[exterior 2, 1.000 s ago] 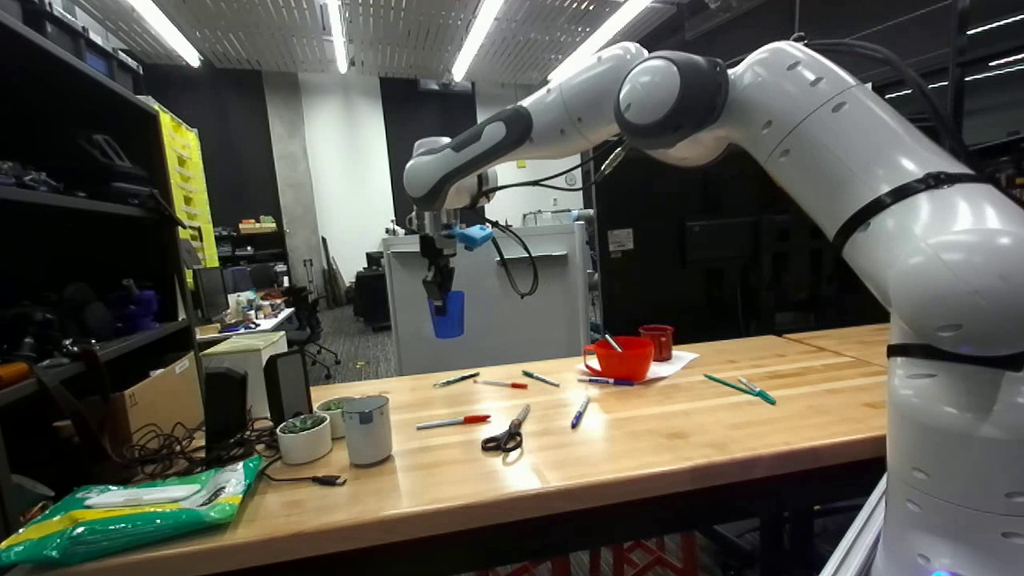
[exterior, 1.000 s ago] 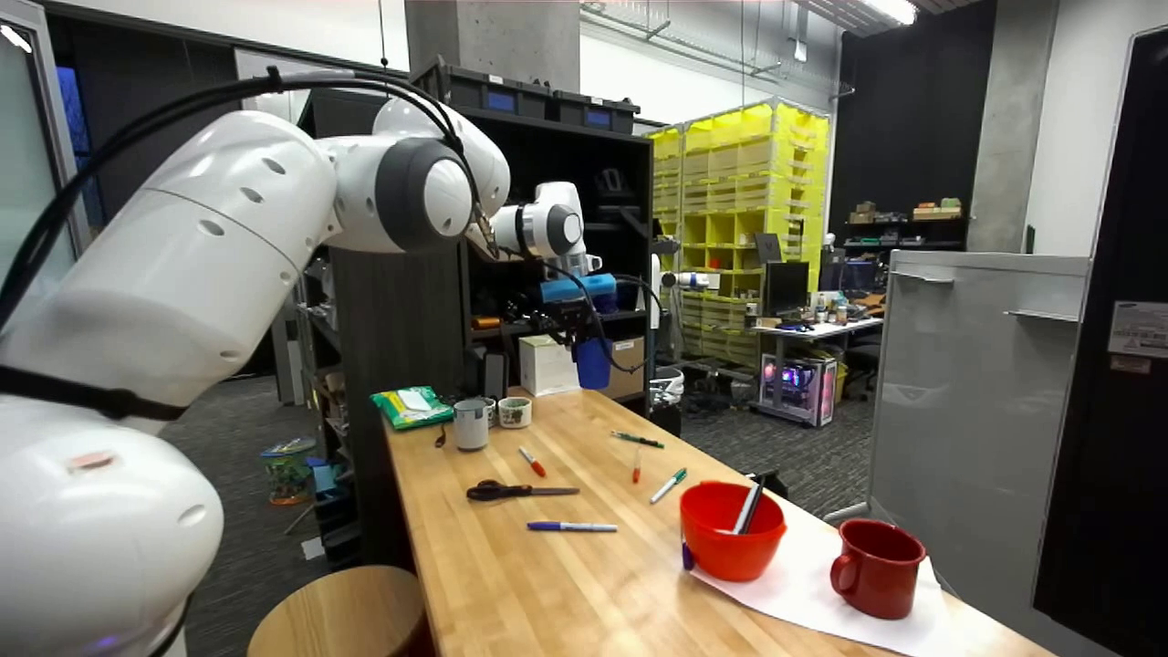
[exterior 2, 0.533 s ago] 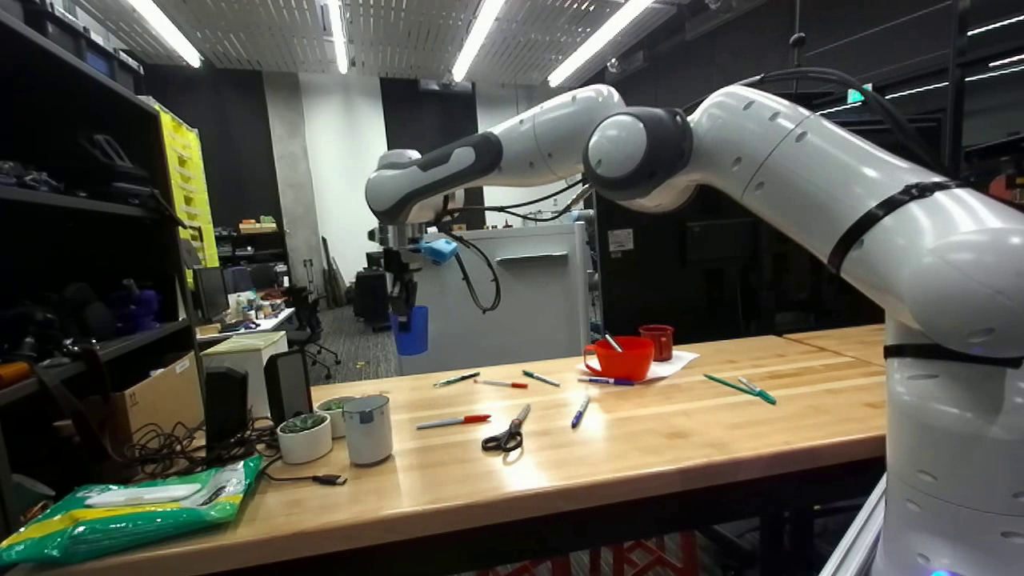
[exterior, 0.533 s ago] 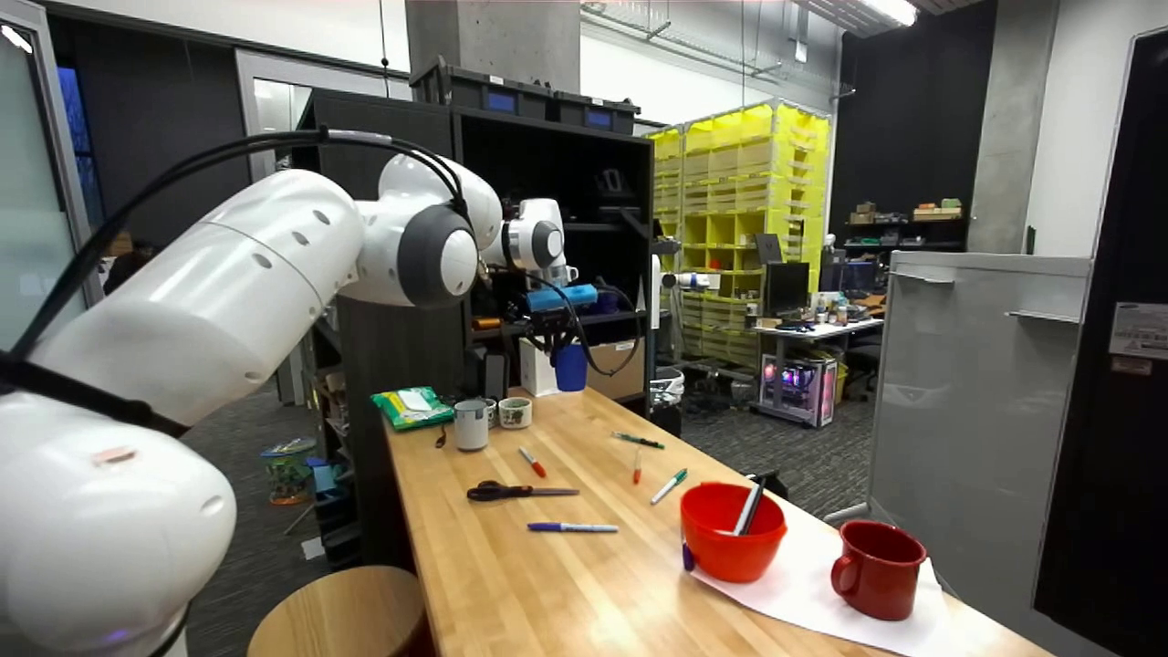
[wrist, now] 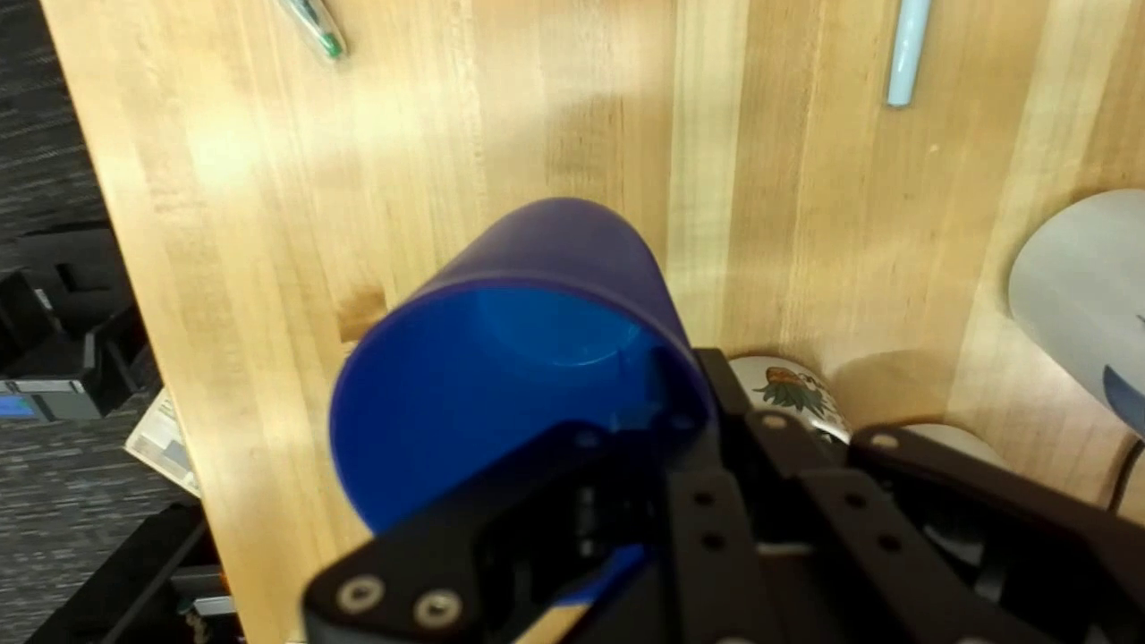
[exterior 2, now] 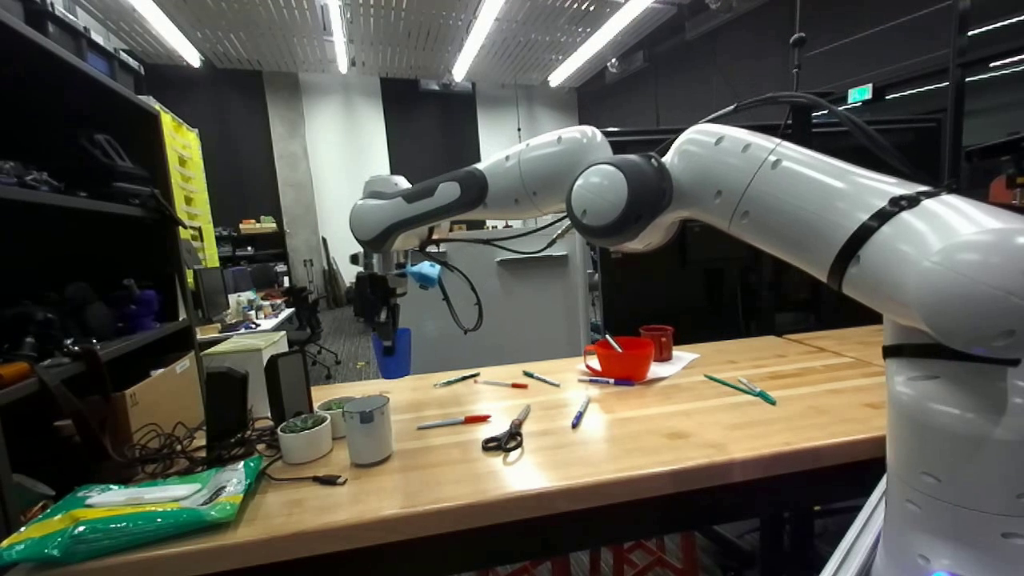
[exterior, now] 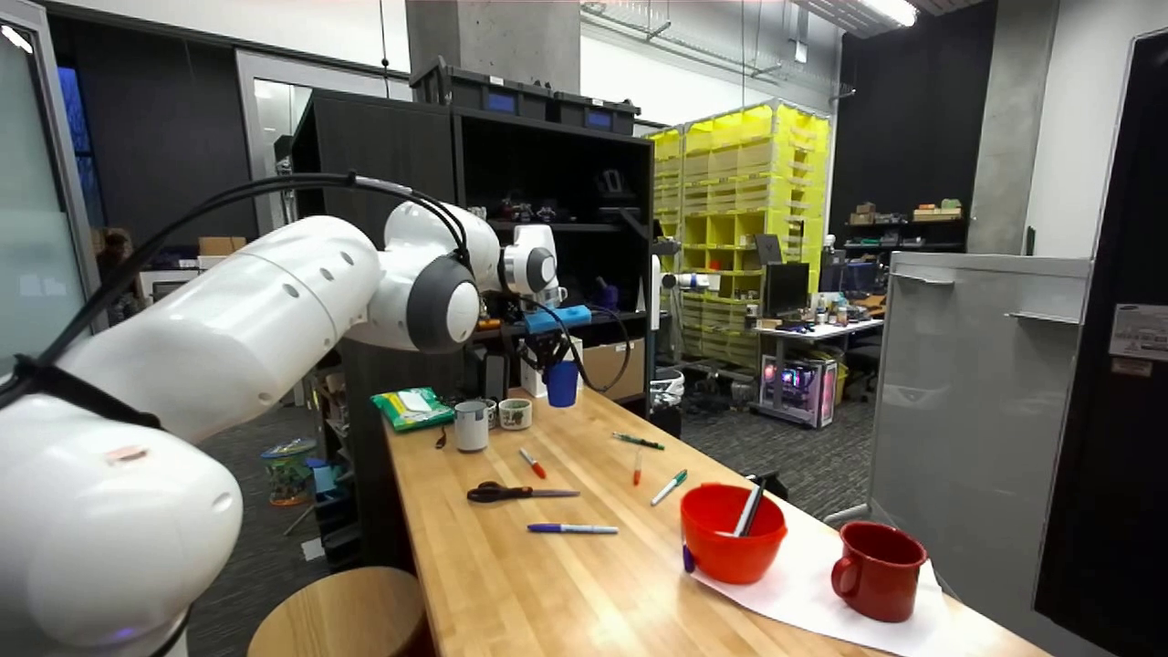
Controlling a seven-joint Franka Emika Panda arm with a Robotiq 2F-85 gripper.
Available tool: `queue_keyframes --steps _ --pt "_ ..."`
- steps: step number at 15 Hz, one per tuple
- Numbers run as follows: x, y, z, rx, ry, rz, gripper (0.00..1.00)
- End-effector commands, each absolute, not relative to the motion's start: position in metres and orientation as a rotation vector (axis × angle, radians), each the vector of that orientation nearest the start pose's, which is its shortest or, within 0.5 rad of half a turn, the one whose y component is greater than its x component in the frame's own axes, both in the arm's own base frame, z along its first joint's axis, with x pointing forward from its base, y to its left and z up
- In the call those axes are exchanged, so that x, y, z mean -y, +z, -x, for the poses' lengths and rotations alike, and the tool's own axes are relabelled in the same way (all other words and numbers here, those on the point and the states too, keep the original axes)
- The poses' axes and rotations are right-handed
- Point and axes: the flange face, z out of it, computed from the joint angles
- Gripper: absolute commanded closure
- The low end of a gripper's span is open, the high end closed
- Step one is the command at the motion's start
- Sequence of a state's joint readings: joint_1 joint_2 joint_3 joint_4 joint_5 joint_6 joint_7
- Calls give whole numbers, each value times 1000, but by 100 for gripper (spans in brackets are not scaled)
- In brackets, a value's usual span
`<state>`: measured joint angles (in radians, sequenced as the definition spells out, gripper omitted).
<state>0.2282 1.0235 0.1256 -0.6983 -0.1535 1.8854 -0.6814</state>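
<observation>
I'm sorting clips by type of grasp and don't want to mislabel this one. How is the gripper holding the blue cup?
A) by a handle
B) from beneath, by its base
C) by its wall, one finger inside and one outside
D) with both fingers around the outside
C: in the wrist view, the gripper straddles the wall of the blue cup, one of its fingers outside, the other reaching into the mouth.

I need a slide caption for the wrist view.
Looking into a blue cup, pinched by its wall in the tool above the wooden tabletop.
</observation>
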Motion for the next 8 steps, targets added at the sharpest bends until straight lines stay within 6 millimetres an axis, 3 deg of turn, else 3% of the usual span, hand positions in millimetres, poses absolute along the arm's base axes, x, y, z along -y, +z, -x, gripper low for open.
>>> queue_keyframes --steps 1,8 --pt "-228 349 -783 1592 -262 2780 99" --pt "-228 324 -786 1578 -269 2754 99"
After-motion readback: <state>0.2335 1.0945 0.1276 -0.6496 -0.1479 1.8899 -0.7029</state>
